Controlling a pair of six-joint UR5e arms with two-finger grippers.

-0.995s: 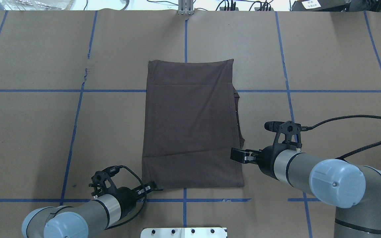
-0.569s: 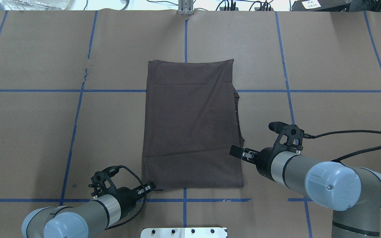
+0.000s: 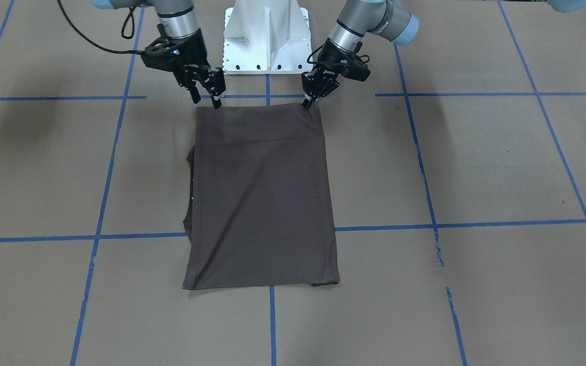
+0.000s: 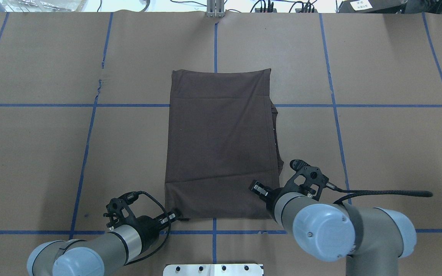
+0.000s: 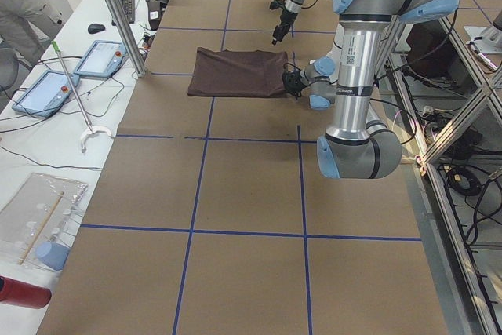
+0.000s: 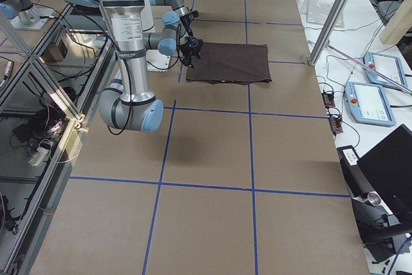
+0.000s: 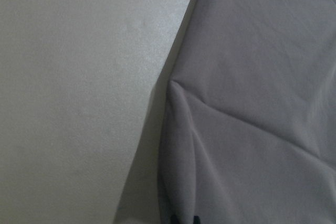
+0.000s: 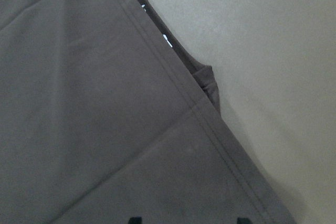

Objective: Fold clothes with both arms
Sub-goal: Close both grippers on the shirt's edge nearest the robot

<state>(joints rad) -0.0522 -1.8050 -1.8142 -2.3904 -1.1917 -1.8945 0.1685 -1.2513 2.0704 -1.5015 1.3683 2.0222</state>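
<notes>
**Thin, limp knit, likely to sag: take it by the near corners.**
Your folded T-shirt (image 4: 221, 145) lies flat on the table (image 4: 52, 153). The left gripper (image 3: 307, 103) is pinched on one near corner, and the right gripper (image 3: 215, 97) hangs spread above the other.

Looked forward and down on the table (image 4: 33, 153) from behind the robot in the overhead view. Faced back from across it, steeply down, with the white pedestal (image 3: 267, 30) at top centre. Watched lengthwise from either table end, far off. Hung very close over cloth in both wrist views. Shared the T-shirt (image 4: 221, 145) mid-frame overhead and in front.
</notes>
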